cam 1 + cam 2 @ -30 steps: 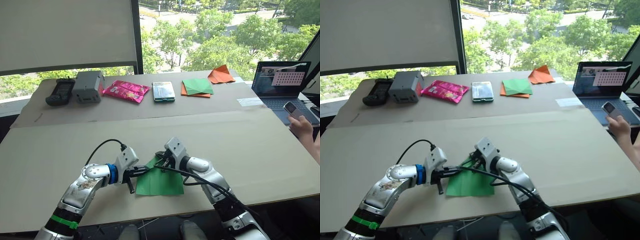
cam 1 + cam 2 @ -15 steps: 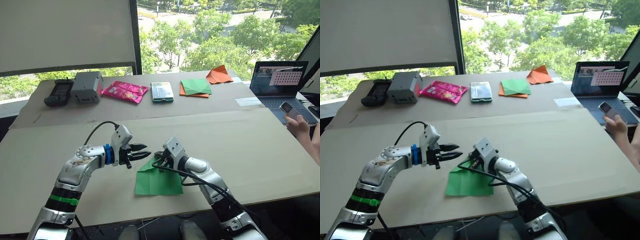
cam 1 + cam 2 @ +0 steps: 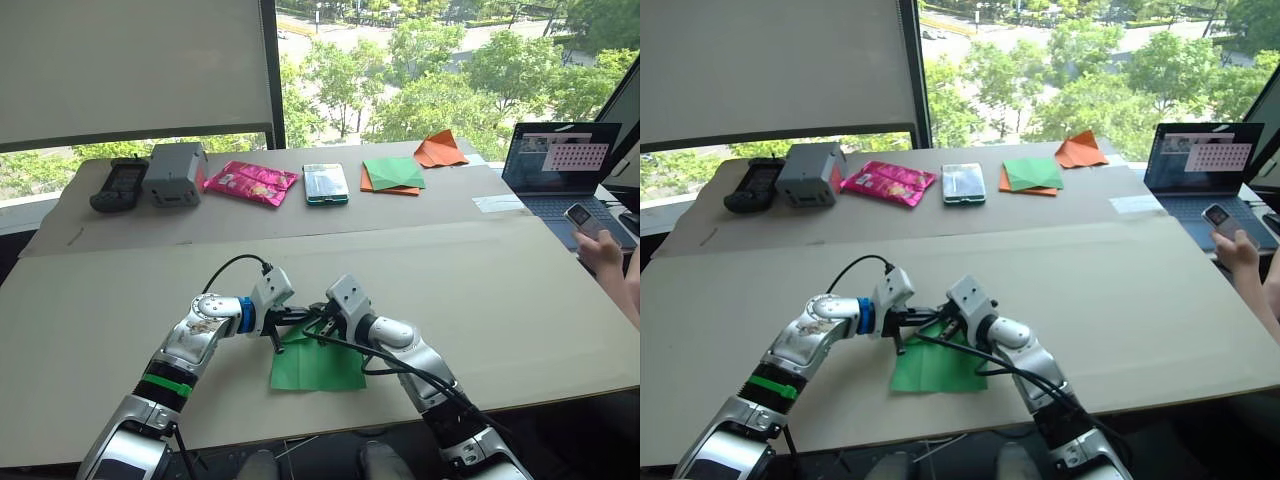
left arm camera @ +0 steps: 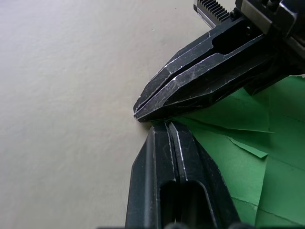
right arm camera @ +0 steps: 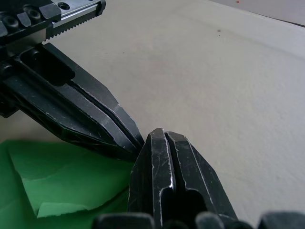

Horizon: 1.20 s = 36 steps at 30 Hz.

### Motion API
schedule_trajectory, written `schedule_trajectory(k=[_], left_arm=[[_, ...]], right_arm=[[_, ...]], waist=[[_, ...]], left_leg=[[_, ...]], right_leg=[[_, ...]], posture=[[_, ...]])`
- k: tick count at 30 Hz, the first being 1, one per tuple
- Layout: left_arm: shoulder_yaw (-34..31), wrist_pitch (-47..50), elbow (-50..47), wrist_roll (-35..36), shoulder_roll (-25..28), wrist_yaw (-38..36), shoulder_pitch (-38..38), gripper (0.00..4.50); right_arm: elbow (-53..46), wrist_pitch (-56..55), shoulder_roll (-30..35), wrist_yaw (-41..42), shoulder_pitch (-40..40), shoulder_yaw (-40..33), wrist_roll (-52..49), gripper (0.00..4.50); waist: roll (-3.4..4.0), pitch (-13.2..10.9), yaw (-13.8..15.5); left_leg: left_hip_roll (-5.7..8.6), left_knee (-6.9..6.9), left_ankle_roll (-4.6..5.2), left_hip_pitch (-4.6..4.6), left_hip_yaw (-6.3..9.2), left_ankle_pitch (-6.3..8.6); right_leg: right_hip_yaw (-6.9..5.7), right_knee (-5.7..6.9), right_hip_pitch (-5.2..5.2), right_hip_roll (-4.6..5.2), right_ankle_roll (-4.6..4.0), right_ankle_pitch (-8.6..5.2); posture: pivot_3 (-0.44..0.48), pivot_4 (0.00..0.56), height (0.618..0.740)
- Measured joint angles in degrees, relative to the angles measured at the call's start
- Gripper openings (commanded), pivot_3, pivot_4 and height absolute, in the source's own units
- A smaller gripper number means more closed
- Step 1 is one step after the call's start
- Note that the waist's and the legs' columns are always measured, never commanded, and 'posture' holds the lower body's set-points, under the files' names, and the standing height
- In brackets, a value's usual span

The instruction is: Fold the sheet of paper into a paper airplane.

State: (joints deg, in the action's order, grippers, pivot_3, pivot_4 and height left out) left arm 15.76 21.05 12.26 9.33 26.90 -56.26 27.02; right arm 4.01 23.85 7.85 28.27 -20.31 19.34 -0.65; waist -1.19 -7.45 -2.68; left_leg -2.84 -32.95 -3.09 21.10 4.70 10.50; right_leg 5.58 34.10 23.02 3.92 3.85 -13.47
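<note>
Pinching one corner of the sheet of paper [image 3: 318, 363], I have the left gripper [image 4: 159, 125] and right gripper [image 5: 155, 133] clamped on it tip to tip near the table's [image 3: 500, 290] front edge. Far side: laptop [image 3: 560, 172], pink packet [image 3: 252, 182], orange paper [image 3: 441, 149], a person's hand [image 3: 603, 252].

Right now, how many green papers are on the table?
2: the bright green sheet of paper at the near edge between both grippers, and a darker green square on orange paper at the far side.

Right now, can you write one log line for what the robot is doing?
stage: folding | left gripper: shut at sheet of paper tip | right gripper: shut, meeting it
</note>
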Motion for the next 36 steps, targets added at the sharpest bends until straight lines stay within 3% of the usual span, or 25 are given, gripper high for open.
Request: schedule_trajectory(k=[11, 36], left_arm=[[1.11, -3.35, 0.82, -2.66, 0.37, -0.22, -0.15, 0.04], [-2.13, -1.96, -9.42, -0.87, 7.53, -3.53, -10.76, 0.04]], right_arm=[[-0.34, 0.33, 0.02, -0.32, 0.69, 0.12, 0.02, 0.0], [-0.38, 1.14, -0.05, -0.31, 0.69, 0.31, -0.01, 0.0]], waist=[[0.06, 0.56, -0.01], [0.25, 0.93, -0.29]], left_leg=[[0.0, -0.01, -0.01, -0.02, 0.0, 0.0], [-0.02, 0.01, -0.4, -0.05, 0.0, 0.25]], right_leg=[[0.0, -0.01, 0.0, 0.0, 0.0, 0.0], [0.0, -0.01, 0.07, 0.03, -0.06, -0.04]], posture=[[0.0, 0.15, 0.732], [0.0, 0.15, 0.732]])
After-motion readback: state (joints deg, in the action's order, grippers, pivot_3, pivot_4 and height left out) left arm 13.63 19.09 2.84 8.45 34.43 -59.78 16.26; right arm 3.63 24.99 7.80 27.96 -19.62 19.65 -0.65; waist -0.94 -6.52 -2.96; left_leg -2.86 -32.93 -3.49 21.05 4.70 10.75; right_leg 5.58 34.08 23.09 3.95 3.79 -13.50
